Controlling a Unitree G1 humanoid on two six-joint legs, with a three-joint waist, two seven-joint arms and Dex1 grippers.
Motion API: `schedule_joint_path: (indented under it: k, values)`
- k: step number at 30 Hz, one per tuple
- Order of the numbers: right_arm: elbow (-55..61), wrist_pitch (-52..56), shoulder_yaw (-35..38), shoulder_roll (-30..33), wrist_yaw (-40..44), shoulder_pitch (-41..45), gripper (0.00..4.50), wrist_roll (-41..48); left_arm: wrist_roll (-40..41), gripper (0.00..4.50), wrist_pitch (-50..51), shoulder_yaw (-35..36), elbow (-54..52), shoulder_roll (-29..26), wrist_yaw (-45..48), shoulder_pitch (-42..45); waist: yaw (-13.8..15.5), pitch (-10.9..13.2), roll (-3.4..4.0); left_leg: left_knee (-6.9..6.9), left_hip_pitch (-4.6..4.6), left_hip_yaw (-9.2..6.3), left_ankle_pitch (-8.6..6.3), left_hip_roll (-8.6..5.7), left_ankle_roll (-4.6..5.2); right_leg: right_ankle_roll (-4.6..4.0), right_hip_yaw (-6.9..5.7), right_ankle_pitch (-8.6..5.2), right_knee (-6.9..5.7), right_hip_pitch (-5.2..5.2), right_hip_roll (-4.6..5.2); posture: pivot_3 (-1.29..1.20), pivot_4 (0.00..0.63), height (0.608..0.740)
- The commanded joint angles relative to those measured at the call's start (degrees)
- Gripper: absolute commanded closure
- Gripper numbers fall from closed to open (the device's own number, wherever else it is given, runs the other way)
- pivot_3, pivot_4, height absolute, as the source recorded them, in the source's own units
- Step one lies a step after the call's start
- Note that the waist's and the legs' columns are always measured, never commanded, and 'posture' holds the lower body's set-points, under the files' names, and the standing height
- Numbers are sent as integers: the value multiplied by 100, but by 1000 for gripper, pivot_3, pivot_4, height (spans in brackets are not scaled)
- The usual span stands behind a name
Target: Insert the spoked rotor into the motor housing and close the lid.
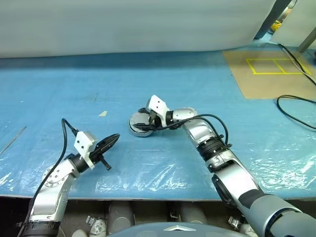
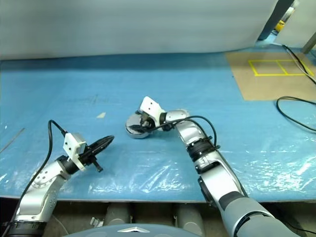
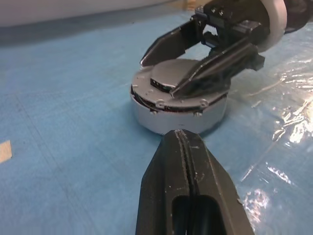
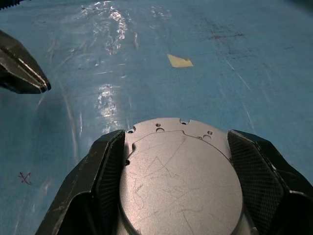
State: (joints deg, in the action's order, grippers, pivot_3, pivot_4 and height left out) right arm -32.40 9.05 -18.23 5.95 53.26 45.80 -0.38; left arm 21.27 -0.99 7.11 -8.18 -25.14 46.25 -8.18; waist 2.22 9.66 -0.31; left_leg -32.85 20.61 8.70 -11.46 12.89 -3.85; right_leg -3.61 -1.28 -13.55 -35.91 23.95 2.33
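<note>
Left gripper (image 1: pixel 112 140): nearest the head camera, low over the table's near left; two smooth black fingers pressed flat together to a pointed tip, nothing between them, aimed at the housing and well short of it.
Motor housing (image 3: pixel 161 120): short round silver puck with a matt wall, standing on the blue sheet near mid-table.
Lid (image 4: pixel 181 181): flat grey disc, dull and finely scratched, lying on top of the housing; small screw holes dot the rim beyond it.
Right gripper (image 4: pixel 178 183): black ribbed pads stand parted on either side of the lid's edge, close against it; whether they press it cannot be told.
Table sheet (image 1: pixel 74 94): blue, covered with glossy crinkled plastic film; a small tan tape scrap (image 1: pixel 102 113) lies apart to the left.
Open room: bare sheet all round the housing; a brown board (image 1: pixel 266 74) with yellow lines and black cables (image 1: pixel 296 106) lie far right.
</note>
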Motion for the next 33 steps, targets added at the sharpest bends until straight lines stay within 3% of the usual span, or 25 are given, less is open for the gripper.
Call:
schedule_joint_path:
  k: [1, 9, 33]
  values:
    - [108, 17, -63, -140, -121, 16, 1515, -46, 6, 4500, -180, 115, -216, -31, -67, -59, 1, 0, 0, 0, 0, 0, 0, 0, 0, -1, 0, 1, 0, 0, 1, 0, 150, 740]
    - [86, -138, -221, -12, -101, -282, 1515, -211, 29, 4500, -253, 126, -188, -72, -84, -146, 1, -1, 0, 1, -5, 3, 0, -1, -1, -1, 3, 1, 3, -3, 0, 0, 150, 740]
    - [-579, -546, -30, 160, 482, 372, 1515, -120, 8, 4500, -230, -78, -165, 10, -39, -63, 18, 0, 1, 6, -39, 5, -1, -2, 1, -2, 3, 0, 13, -42, 2, 0, 150, 740]
